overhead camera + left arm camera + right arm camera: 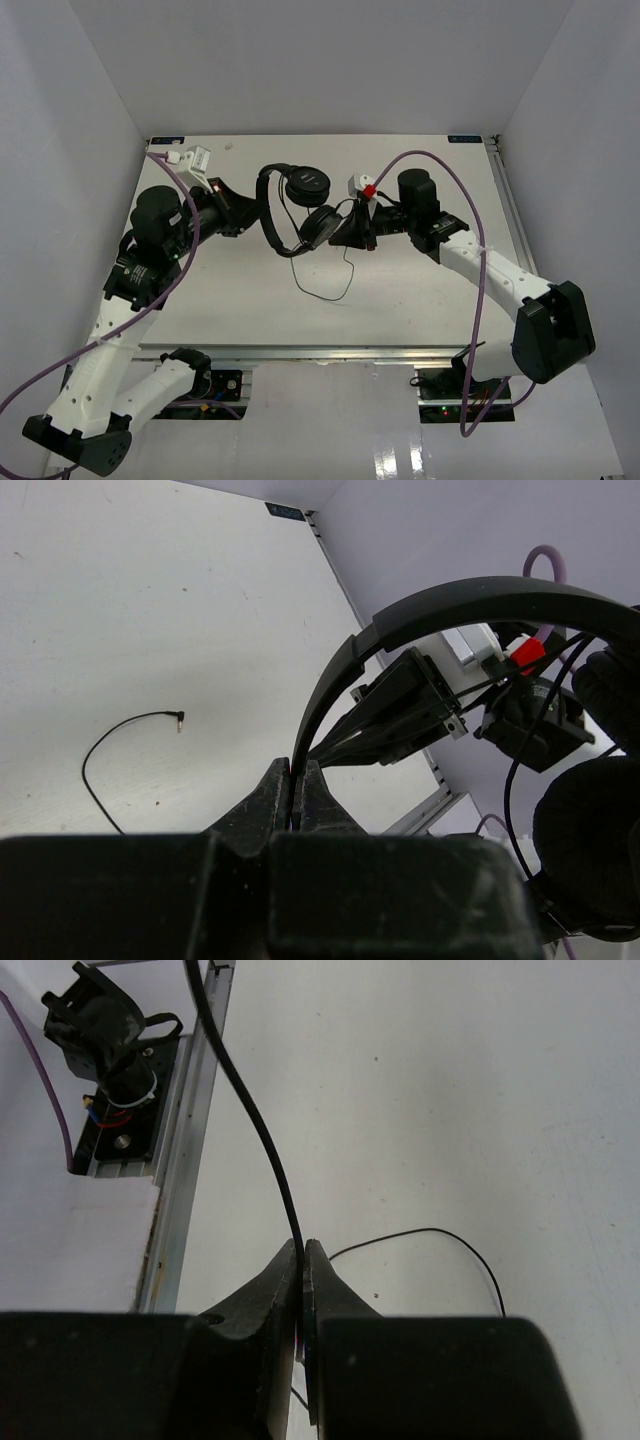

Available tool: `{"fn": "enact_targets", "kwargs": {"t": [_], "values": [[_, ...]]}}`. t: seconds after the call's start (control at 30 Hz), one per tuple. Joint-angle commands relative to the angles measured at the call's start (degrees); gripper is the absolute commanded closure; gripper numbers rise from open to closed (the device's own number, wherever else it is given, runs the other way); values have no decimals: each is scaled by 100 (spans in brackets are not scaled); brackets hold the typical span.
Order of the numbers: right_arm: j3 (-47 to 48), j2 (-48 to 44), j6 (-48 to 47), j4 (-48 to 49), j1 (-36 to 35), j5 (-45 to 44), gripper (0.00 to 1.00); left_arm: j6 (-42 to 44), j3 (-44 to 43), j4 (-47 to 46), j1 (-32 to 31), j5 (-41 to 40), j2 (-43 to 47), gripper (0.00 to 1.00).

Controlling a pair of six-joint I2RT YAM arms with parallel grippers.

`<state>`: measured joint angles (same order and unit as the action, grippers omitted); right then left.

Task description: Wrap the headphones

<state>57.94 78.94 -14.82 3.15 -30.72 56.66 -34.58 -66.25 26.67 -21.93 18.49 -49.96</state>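
Observation:
The black headphones point(307, 185) are held up over the middle of the table, one earcup lower than the other. My left gripper point(260, 216) is shut on the thin headband point(270, 222); in the left wrist view the headband point(470, 600) rises from between my closed fingertips point(297, 776), with an earcup point(590, 860) at the right. My right gripper point(342, 232) is shut on the thin black cord point(250, 1110) beside the lower earcup point(320, 227). In the right wrist view the cord passes between my closed fingertips point(303, 1250). The loose cord point(338, 288) hangs in a loop onto the table, its plug end point(178, 717) lying free.
An aluminium rail point(300, 350) runs along the table's near edge, also seen in the right wrist view point(190, 1130). White walls close in the left, back and right. Purple arm cables point(440, 160) arc above both arms.

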Motion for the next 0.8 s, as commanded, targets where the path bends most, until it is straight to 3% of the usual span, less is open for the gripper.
{"fn": "enact_targets", "kwargs": {"t": [0.0, 0.33, 0.77], "values": [[-289, -142, 1013, 1311, 22, 556, 92, -687, -178, -470, -22, -228, -29, 100], [-607, 65, 2675, 3082, -55, 1108, 89, -1233, -210, -1023, -22, -694, -396, 100], [-819, 546, 3527, 4399, -429, 1212, 87, -1572, -653, -798, -22, -1768, -688, 100]]}}
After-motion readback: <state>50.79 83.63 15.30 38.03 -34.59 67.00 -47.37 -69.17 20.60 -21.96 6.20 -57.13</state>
